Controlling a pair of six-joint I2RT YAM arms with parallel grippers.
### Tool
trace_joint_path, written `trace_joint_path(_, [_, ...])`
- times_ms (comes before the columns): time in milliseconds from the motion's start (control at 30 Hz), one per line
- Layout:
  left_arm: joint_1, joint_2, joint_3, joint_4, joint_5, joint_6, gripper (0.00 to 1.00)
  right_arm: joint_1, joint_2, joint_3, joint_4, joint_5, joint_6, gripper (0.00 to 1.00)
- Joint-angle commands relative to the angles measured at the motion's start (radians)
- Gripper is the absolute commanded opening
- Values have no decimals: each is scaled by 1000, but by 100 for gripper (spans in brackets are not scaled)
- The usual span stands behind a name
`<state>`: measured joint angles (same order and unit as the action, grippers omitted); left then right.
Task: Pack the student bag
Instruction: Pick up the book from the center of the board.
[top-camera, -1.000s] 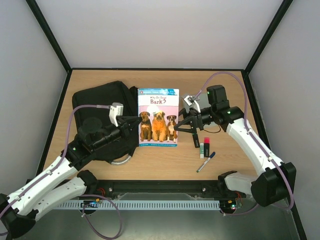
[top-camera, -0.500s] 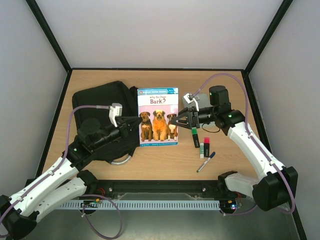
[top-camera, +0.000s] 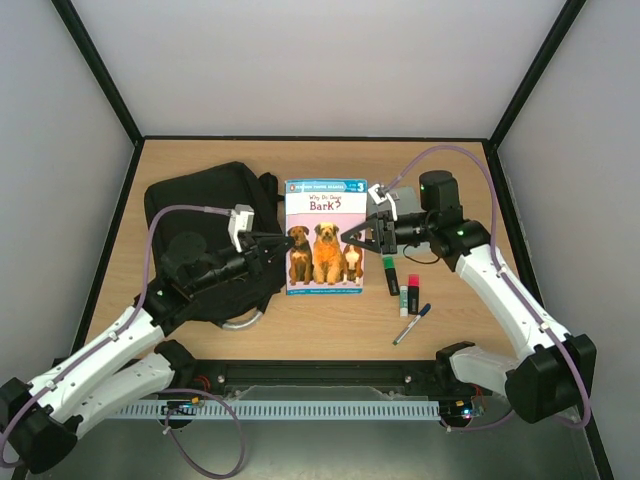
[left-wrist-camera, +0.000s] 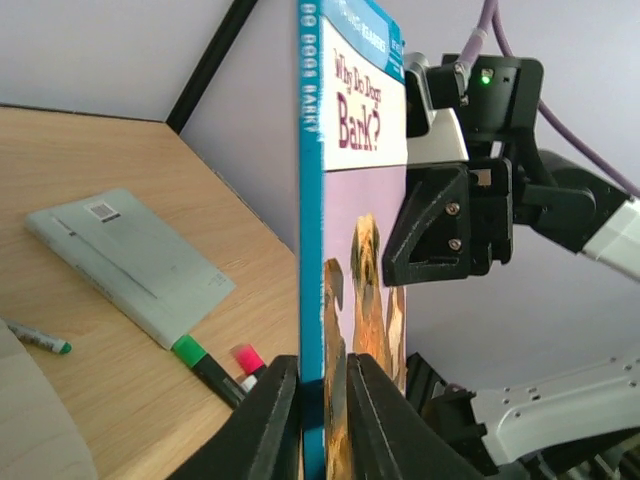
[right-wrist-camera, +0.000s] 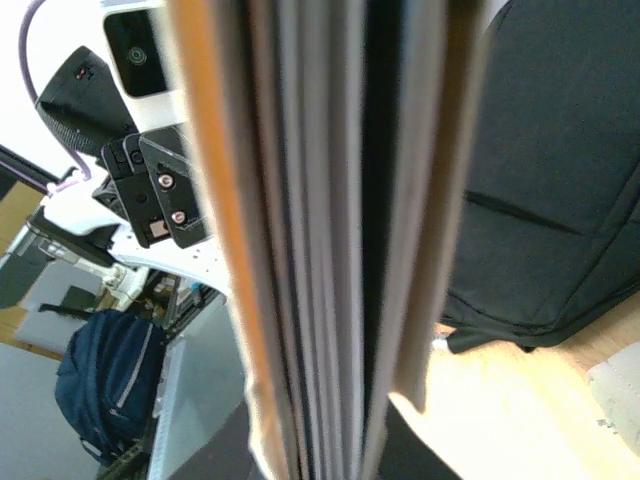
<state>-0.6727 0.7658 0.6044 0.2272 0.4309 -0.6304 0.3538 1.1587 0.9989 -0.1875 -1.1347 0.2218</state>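
Farthest left, student bag (top-camera: 205, 215): black and soft, lying flat on the table (top-camera: 450, 165), with its grey loop handle (top-camera: 244, 321) toward my bases. I cannot tell whether a zip is open, and nothing shows inside it.
Left gripper (top-camera: 277, 246): hovers over the bag's right edge, clamped on the spine of the book. My wrist view shows both fingers (left-wrist-camera: 272, 415) pressed against the covers.
Book (top-camera: 326, 236): a dog picture book, cover up, just right of the bag. Its long axis runs from the near side of the table to the far side. I have an arm at each long edge.
Right gripper (top-camera: 356, 238): sits astride the book's open page edge, and the pages fill its wrist view. I cannot tell whether it is pinching or only straddling.
Key relation: the bag lies directly left of the book, under my left arm, which is the nearer one. The book's long axis runs roughly parallel to the bag's right side. I judge the next move to be sideways to the left, once an opening is found.
Right of the book: a flat grey case (top-camera: 397, 204), a green marker (top-camera: 389, 276), a pink marker (top-camera: 413, 288) and a pen (top-camera: 411, 324) lie loose on the wood, not yet packed.
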Motion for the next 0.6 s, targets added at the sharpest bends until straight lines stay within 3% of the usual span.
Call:
trace_joint_path(0, [-1, 27, 2, 90, 90, 6, 20, 5, -28, -16, 20, -5, 1, 11])
trace_joint_path(133, [-2, 75, 5, 128, 156, -7, 26, 6, -28, -18, 20, 4, 1, 8])
trace_joint_path(333, [-2, 105, 7, 154, 171, -17, 26, 6, -30, -19, 20, 6, -1, 7])
trace_joint_path(433, [-2, 110, 15, 147, 168, -19, 18, 6, -34, -23, 19, 11, -6, 7])
trace_joint_path(500, [-2, 104, 26, 135, 157, -20, 8, 4, -37, -24, 15, 19, -11, 7])
trace_joint_path(567, [-2, 87, 36, 105, 126, -16, 3, 4, -42, -25, 8, 43, -17, 12])
